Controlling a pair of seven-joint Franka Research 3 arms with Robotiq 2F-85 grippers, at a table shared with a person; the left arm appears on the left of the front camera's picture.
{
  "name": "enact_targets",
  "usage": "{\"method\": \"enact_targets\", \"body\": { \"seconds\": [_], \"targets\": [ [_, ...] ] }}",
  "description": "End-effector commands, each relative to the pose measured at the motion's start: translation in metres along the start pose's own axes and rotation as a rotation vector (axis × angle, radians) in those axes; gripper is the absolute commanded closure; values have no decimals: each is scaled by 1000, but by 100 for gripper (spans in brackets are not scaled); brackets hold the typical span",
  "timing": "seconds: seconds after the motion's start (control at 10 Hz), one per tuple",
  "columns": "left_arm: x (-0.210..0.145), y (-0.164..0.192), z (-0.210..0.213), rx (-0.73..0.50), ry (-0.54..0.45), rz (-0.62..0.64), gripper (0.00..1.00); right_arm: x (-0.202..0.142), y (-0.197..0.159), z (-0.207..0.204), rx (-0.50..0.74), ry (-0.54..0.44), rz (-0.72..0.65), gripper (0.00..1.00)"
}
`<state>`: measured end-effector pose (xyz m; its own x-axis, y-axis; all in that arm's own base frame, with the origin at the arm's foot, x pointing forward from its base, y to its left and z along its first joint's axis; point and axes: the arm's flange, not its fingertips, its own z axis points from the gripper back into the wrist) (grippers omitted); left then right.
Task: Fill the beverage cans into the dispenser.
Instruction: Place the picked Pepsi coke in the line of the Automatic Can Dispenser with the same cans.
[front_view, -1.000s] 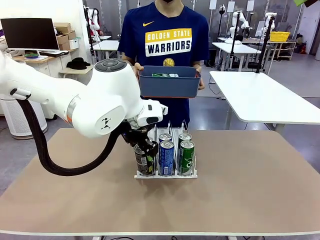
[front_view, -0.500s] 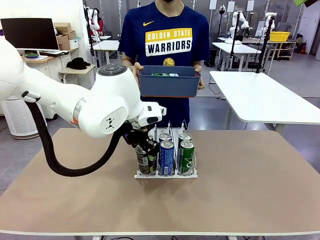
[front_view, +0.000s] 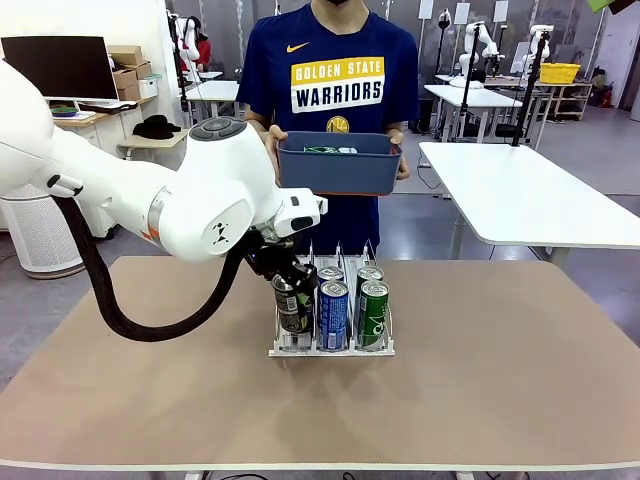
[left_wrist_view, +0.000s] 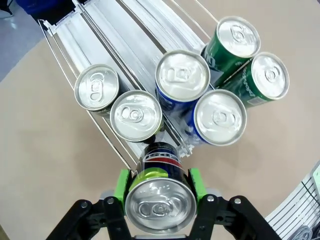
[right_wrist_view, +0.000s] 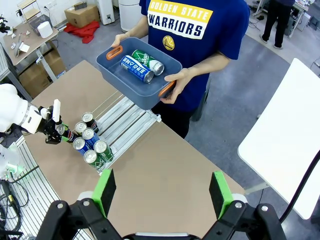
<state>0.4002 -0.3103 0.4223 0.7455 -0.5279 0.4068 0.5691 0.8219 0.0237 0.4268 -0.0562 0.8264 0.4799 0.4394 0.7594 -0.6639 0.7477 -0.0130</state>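
My left gripper (left_wrist_view: 160, 186) is shut on a dark Pepsi can (left_wrist_view: 160, 202), its green pads (left_wrist_view: 121, 184) on both sides. In the front view that can (front_view: 292, 305) hangs slightly tilted over the near end of the dispenser's (front_view: 330, 350) left lane. Several cans stand in the dispenser (left_wrist_view: 125, 35): two silver-topped ones (left_wrist_view: 136, 116) in the left lane, blue ones (left_wrist_view: 182, 75) in the middle, green ones (left_wrist_view: 270, 75) on the right. High above the table, my right gripper (right_wrist_view: 162, 192) is open with nothing between its fingers.
At the far edge a person holds a blue bin (front_view: 337, 170) with a blue-and-white can (right_wrist_view: 136, 67) and a green can (right_wrist_view: 152, 63) lying in it. The far halves of the dispenser lanes (right_wrist_view: 127, 112) are bare. The tan table (front_view: 500, 380) is bare around the rack.
My left gripper has shifted the Pepsi can slightly toward the far side. The person and the bin have stayed still.
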Motion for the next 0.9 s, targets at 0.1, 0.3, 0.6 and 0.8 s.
{"method": "enact_targets", "body": {
  "seconds": [0.1,0.3,0.6,0.8],
  "targets": [
    [20,12,-17,-21,-58,1,42,-1,2,-1,6,0,1,0],
    [18,16,-29,-34,-49,-14,42,-1,2,-1,6,0,1,0],
    [15,18,-38,-48,-4,-5,42,-1,2,-1,6,0,1,0],
    [15,20,-43,-79,92,-8,42,-1,2,-1,6,0,1,0]
  ]
}}
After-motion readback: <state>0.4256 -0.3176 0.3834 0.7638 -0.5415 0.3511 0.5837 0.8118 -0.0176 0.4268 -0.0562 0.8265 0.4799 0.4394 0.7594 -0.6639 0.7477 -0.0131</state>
